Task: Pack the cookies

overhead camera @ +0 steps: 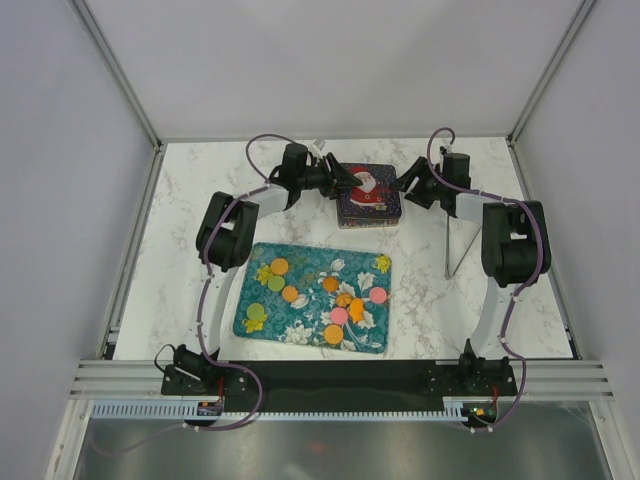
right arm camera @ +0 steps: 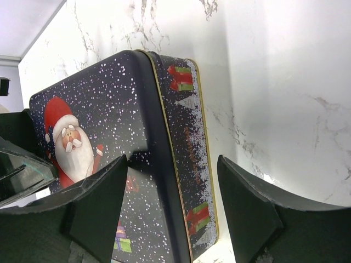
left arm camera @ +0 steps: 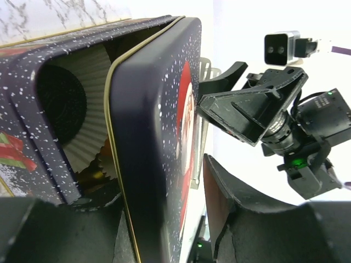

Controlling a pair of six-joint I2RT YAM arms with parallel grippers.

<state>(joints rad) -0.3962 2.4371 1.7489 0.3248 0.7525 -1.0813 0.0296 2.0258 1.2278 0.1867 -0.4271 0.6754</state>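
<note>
The cookies (overhead camera: 322, 297), small orange, pink, green and yellow discs and flower shapes, lie scattered on a teal floral tray (overhead camera: 262, 300) in the middle of the table. A dark blue Santa tin (overhead camera: 368, 195) stands behind the tray. My left gripper (overhead camera: 340, 184) is at its left edge. In the left wrist view its jaws (left arm camera: 159, 208) straddle the raised edge of the lid (left arm camera: 148, 109), with a gap to the right finger. The tin is ajar, showing a white paper cup (left arm camera: 90, 137) holding a dark cookie (left arm camera: 57, 104). My right gripper (overhead camera: 405, 189) is open over the tin's right side (right arm camera: 173, 170).
A thin metal stand (overhead camera: 452, 248) leans at the right of the table beside the right arm. White enclosure walls and aluminium posts bound the table. The right arm's gripper and camera (left arm camera: 263, 104) show close beyond the lid in the left wrist view.
</note>
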